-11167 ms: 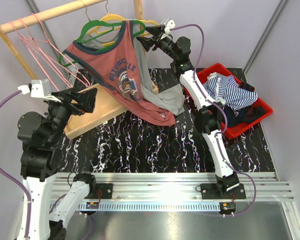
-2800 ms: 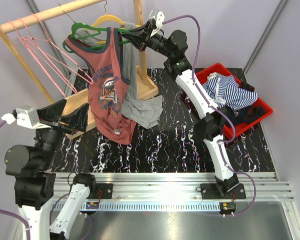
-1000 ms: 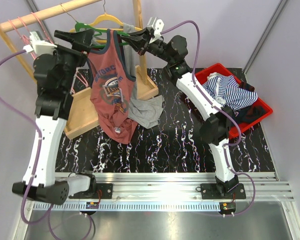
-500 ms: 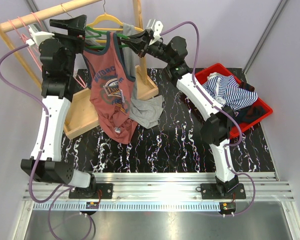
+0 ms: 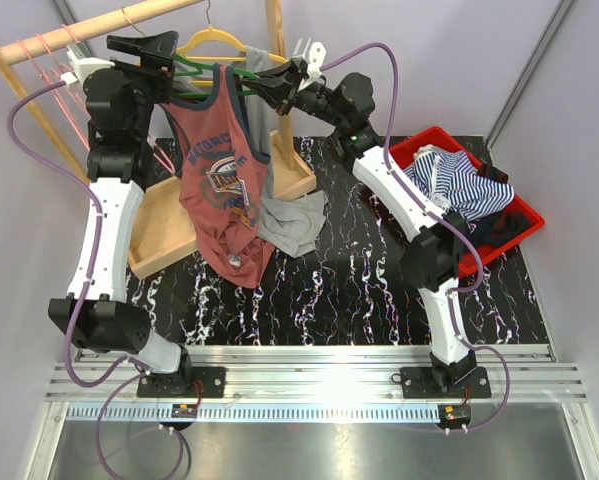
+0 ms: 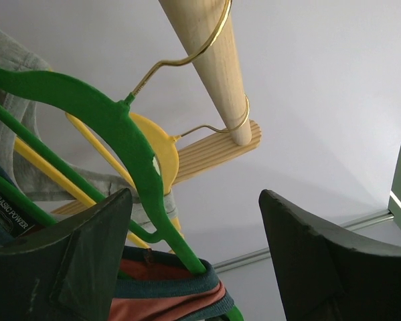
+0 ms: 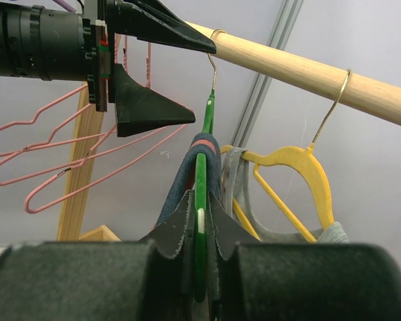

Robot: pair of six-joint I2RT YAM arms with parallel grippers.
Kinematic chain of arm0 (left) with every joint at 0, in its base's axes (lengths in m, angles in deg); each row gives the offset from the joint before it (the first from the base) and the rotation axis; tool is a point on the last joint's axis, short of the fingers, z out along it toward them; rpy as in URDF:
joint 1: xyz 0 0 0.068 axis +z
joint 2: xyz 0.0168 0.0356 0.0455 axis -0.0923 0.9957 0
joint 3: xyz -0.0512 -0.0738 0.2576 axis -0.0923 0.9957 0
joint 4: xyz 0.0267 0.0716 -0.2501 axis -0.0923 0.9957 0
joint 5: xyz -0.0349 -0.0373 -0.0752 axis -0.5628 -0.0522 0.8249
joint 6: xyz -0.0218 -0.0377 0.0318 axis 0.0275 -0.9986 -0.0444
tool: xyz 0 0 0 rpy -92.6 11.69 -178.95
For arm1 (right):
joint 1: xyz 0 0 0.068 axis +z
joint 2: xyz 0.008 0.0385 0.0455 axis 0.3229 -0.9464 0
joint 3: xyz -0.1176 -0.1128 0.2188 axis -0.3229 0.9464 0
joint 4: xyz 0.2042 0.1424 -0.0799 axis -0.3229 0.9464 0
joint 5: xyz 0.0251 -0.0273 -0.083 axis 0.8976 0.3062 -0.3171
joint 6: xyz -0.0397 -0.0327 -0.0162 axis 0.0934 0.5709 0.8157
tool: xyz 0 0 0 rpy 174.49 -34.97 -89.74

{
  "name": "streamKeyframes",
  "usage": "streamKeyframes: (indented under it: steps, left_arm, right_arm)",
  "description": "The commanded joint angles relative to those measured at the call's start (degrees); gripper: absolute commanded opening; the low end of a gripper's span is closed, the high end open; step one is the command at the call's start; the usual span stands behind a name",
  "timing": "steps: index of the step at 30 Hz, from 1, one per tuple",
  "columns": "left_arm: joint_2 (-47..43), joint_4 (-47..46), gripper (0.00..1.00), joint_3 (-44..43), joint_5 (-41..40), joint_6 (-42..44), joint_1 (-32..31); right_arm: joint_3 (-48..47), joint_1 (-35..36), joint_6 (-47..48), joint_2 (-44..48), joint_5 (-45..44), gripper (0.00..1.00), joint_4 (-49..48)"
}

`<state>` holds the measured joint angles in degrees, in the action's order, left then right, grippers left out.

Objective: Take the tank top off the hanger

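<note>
Tank top (image 5: 217, 180), rust red with dark blue trim and a printed chest graphic, hangs on the green hanger (image 5: 191, 68) from the wooden rail (image 5: 79, 35) at 11 o'clock of the table (image 5: 329, 290). Its hem droops to the table just beside the wooden rack base (image 5: 164, 220).

The right hand (image 5: 267, 86) reaches in from 3 o'clock of the hanger. In the right wrist view its 2 fingers are pinched narrow on the hanger's green bar, with the blue-edged strap draped over the bar just above them.

The left hand (image 5: 164, 58) sits at 9 o'clock of the hanger, close under the rail. In the left wrist view its 2 fingers (image 6: 86, 254) stand wide apart with the hanger's shoulder and the strap between them; whether the left finger touches the plastic I cannot tell.

A yellow hanger (image 5: 219, 40) carrying a grey garment (image 5: 294, 220) hangs just behind the green one, at 12 o'clock. Pink wire hangers (image 5: 49, 60) hang further along the rail at 10 o'clock. A red bin (image 5: 524, 215) holding a striped garment (image 5: 459, 180) lies at 3 o'clock of the table, well apart from the rack.
</note>
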<state>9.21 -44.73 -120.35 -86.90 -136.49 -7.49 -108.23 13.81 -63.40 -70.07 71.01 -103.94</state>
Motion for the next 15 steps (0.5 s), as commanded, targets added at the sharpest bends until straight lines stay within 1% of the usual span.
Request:
streamKeyframes:
  steps: [1,11,15]
  left_arm:
    - [1.5,-2.8,0.79,-2.4,3.2,-0.7,1.0]
    - [6.5,-4.5,0.7,-5.4,8.4,-1.8,1.4]
    - [6.7,-8.1,0.65,-5.4,9.0,-0.8,1.4]
  right_arm:
    - [0.2,-0.3,-0.7,4.0,2.4,0.0,-2.9]
    - [1.0,-0.3,-0.8,4.5,3.5,0.0,-3.0]
    - [1.1,-0.4,-0.8,4.2,3.7,0.0,-2.6]
